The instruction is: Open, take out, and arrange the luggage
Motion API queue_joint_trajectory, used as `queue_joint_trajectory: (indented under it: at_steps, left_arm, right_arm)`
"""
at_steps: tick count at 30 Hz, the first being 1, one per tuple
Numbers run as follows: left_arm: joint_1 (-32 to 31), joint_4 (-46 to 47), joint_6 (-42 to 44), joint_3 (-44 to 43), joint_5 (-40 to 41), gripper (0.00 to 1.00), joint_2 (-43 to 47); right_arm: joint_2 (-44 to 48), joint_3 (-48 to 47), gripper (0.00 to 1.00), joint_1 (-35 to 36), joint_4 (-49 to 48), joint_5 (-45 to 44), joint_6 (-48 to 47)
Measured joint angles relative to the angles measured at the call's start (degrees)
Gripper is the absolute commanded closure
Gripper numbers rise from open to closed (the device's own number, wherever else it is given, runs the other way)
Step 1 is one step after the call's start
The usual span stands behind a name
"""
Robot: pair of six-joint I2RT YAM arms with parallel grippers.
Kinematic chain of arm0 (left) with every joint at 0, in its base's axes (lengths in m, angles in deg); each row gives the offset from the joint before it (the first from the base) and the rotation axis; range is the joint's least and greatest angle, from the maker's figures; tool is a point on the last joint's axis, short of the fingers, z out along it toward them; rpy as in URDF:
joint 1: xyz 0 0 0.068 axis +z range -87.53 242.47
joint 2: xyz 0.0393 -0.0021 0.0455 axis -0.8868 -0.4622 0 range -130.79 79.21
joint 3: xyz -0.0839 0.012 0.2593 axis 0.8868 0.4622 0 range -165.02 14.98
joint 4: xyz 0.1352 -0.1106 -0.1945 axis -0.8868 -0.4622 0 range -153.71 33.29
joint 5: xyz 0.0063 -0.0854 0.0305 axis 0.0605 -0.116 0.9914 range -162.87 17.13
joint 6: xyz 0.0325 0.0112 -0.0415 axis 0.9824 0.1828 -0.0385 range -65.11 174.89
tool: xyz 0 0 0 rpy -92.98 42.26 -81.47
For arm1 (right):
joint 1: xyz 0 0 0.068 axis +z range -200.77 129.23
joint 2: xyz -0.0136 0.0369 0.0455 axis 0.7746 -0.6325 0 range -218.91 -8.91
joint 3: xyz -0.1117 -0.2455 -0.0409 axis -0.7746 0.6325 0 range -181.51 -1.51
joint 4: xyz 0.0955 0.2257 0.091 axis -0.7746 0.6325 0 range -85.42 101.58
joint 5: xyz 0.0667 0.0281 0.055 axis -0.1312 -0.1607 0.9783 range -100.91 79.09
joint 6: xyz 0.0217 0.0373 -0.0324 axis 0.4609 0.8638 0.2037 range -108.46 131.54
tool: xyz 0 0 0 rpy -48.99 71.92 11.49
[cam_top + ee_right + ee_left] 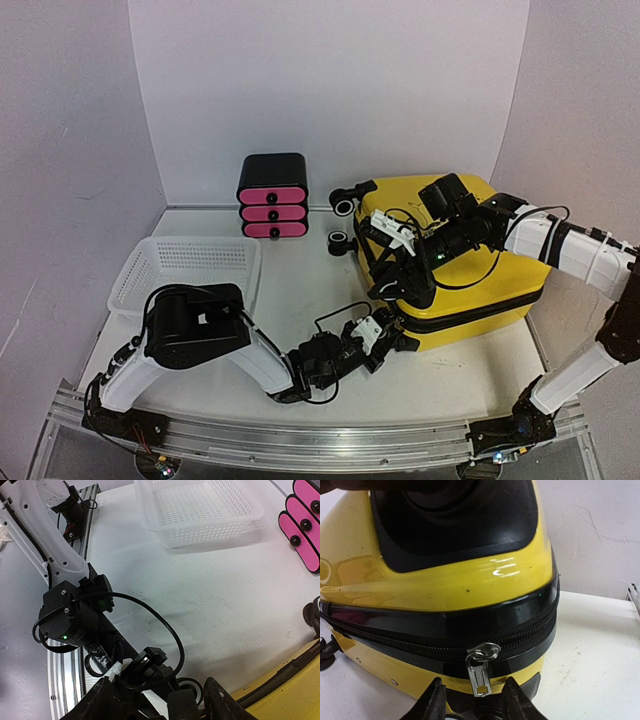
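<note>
Opening step: large yellow hard-shell suitcase (520,280) zipped shut on white worktop (300,300), right side; left end effector (474,684) spread astride silver zipper pull (481,672); right end effector (156,685) closed on suitcase's corner. Next: pinch pull, drag along zipper.

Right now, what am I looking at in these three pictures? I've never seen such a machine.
Two robot arms, left and right, stand at the near edge of a table, each ending in a two-finger gripper. The wide picture comes from a camera above and behind them; the other two from cameras on the wrists. On it lie a closed yellow suitcase, a white mesh basket and a black box with pink drawers. The left gripper is open, its fingers either side of the suitcase's zipper pull. The right gripper is closed on the suitcase's corner. Nothing else is held.
</note>
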Motion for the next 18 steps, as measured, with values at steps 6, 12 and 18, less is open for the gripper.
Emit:
queue_joint_trajectory:
  at_steps: [6, 12, 18]
  left_arm:
    - [-0.09, 0.0, 0.09, -0.11, 0.92, 0.57, 0.02]
    - [-0.24, 0.0, 0.09, -0.11, 1.51, 0.62, 0.04]
    - [-0.5, -0.28, 0.46, -0.37, 1.4, 0.78, 0.11]
  right_arm:
    - [0.0, 0.0, 1.0, 0.04, 0.0, 0.0, -0.02]
    - [0.0, 0.0, 1.0, 0.09, 0.0, -0.02, -0.02]
    - [0.0, 0.0, 1.0, 0.09, 0.0, 0.0, -0.04]
